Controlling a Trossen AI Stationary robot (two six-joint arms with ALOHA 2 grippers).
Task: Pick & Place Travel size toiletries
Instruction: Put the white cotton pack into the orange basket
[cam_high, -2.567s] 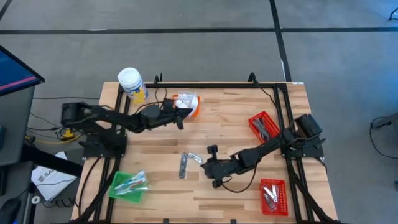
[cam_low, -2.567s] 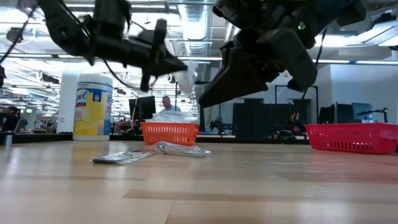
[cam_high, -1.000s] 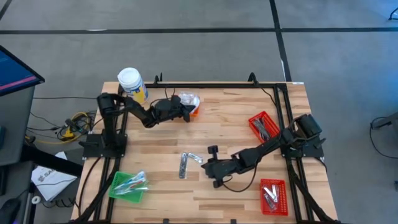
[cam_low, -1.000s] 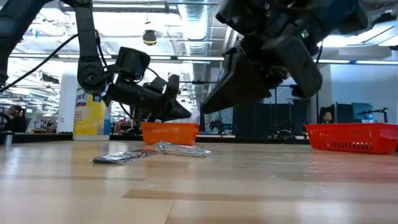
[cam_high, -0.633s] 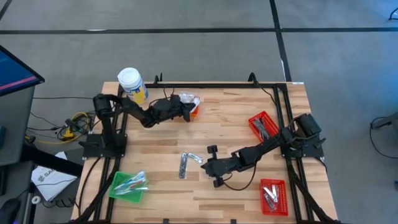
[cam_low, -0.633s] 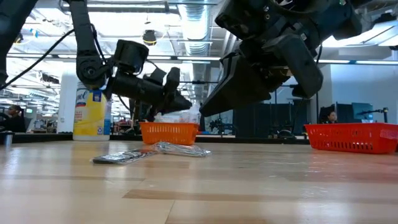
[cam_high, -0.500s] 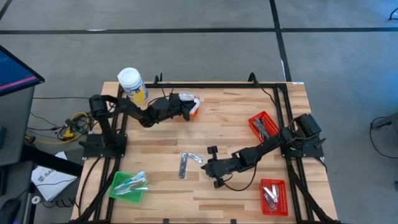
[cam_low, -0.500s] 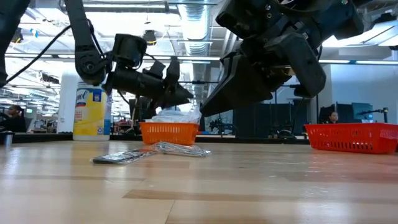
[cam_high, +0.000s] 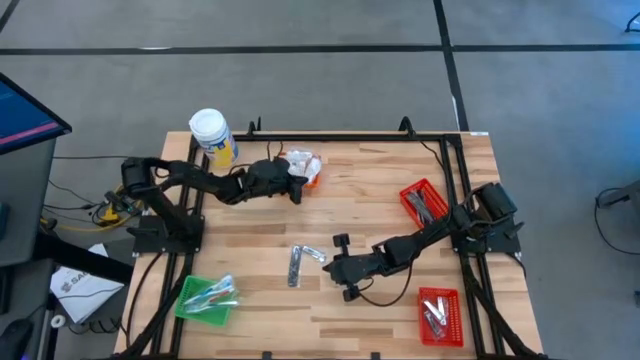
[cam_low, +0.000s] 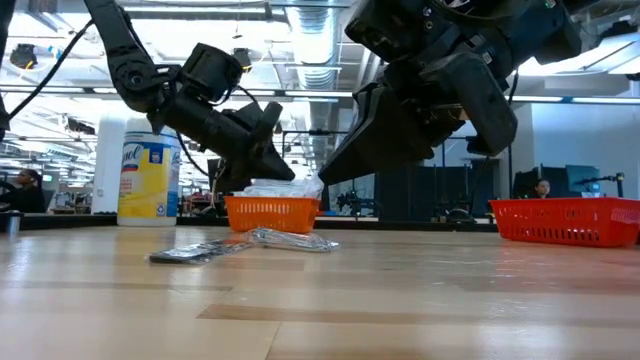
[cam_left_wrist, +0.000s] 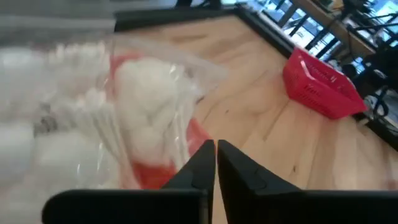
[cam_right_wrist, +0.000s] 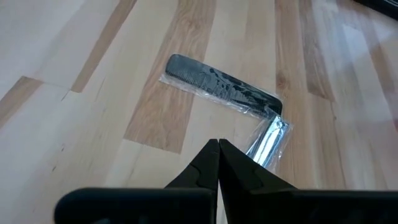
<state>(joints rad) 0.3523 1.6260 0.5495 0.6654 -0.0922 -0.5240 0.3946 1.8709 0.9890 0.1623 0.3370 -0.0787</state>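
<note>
The right claw (cam_high: 338, 268) hangs low over the middle of the wooden tabletop (cam_high: 360, 200), its 2 fingers (cam_right_wrist: 217, 163) pressed together with nothing between them. Just ahead of its tips lie 2 wrapped toiletries touching at one end: a slim silvery sachet (cam_right_wrist: 267, 140) (cam_high: 314, 254) nearest the tips, and beyond it a dark comb in clear wrap (cam_right_wrist: 219, 85) (cam_high: 296, 266). In the low view both lie flat on the wood beneath the right claw (cam_low: 345, 160).

Well behind the right claw, along the tabletop's right side, 2 red mesh baskets hold more dark and silvery sachets: one (cam_high: 438, 313) at the near corner, the other (cam_high: 424, 203) farther back.

Across the tabletop, the left claw (cam_high: 297, 189) hovers at the near edge of the orange basket (cam_high: 313, 175), its fingers (cam_left_wrist: 233, 165) clenched and empty. Right in front of its tips, white lumpy clear-wrapped packets (cam_left_wrist: 143, 106) (cam_high: 304, 161) are heaped in that basket and rise above its rim. In the low view the left claw (cam_low: 280, 165) points down at the packets (cam_low: 285, 187) atop the orange basket (cam_low: 272, 213).

Beyond the left claw, at the tabletop's far corner, stands a white-lidded jar with a yellow label (cam_high: 212, 135). Far to its other side, at the near left corner, a green basket (cam_high: 205, 300) holds thin clear-wrapped sticks (cam_high: 218, 291).
</note>
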